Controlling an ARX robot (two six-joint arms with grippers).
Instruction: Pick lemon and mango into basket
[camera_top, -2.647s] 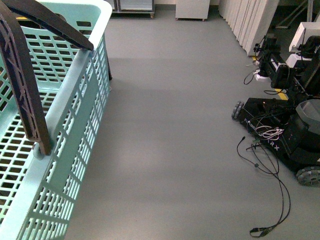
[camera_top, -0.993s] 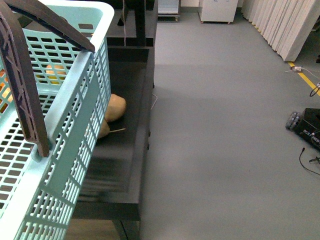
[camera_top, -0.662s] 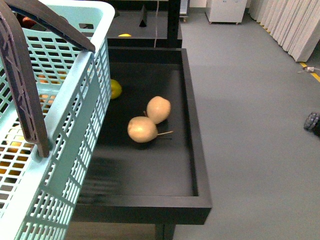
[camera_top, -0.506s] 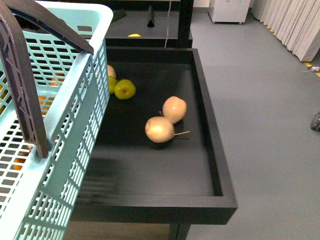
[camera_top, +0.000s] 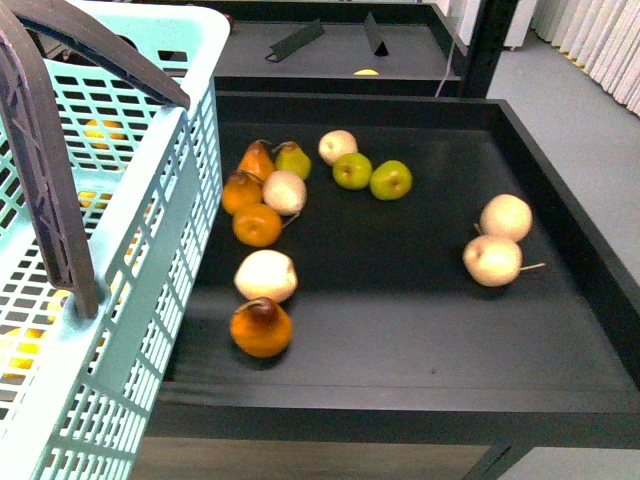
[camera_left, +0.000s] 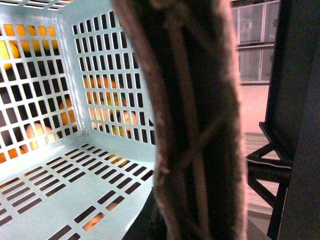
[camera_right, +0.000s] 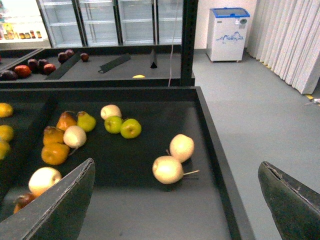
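Observation:
The light turquoise basket (camera_top: 120, 250) hangs at the left of the front view, its brown handle (camera_top: 45, 170) raised. My left gripper is shut on that handle (camera_left: 195, 125), which fills the left wrist view and hides the fingers. The basket floor (camera_left: 55, 185) shows nothing lying on it. Round yellow fruits, possibly lemon (camera_right: 5, 110), lie in the compartment beyond the basket, and also show through its slots (camera_top: 105, 130). No mango shows. My right gripper (camera_right: 175, 210) is open above the near end of the black tray (camera_top: 400, 390), holding nothing.
On the tray lie orange pears (camera_top: 258, 225), pale round fruits (camera_top: 492, 260) and green apples (camera_top: 390, 180). A rear shelf holds dark red fruit (camera_right: 22, 70). A black post (camera_right: 189, 40) stands at the tray's far corner. Grey floor (camera_right: 260, 125) lies to the right.
The view has swept left from bare floor onto the black tray, and its fruit has slid rightward in view. The basket keeps its place in my left gripper.

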